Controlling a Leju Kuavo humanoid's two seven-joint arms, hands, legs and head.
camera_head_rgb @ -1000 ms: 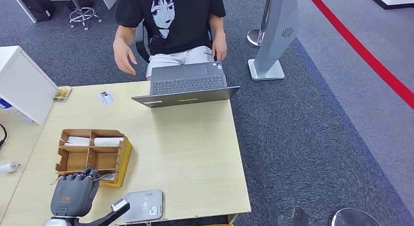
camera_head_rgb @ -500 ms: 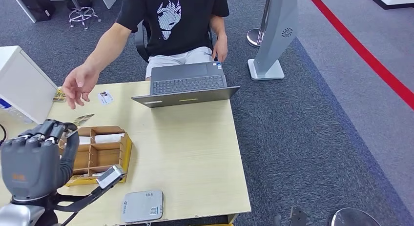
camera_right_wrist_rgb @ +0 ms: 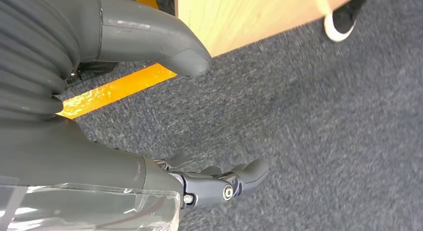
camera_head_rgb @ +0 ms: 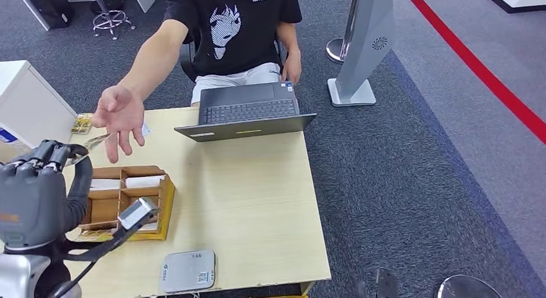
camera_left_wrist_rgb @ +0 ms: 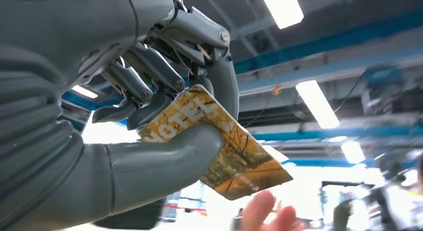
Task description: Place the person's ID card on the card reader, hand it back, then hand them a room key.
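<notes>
Left hand (camera_left_wrist_rgb: 164, 106) pinches room key (camera_left_wrist_rgb: 224, 151).
Flat glossy yellow rectangle, long axis toward person's open palm (camera_head_rgb: 121, 118) at 1 o'clock; right hand (camera_right_wrist_rgb: 149, 116) spread, empty.

The robot's left hand (camera_head_rgb: 35, 198) is matte dark grey, with a broad smooth back bearing a small orange marking near the wrist. Its fingers (camera_left_wrist_rgb: 149, 74) are darker metal links joined by round silver pins and screws, while the thumb (camera_left_wrist_rgb: 164, 163) is thick, smooth and lighter grey. A ribbed grey cover sits behind the hand, and a silver forearm section lies below it. A thin black cable runs from the wrist to a small silver block. The right hand (camera_right_wrist_rgb: 149, 141) has the same ribbed grey cover, thick grey thumb and dark fingers with a silver screw, plus a clear plastic panel at the wrist.
</notes>
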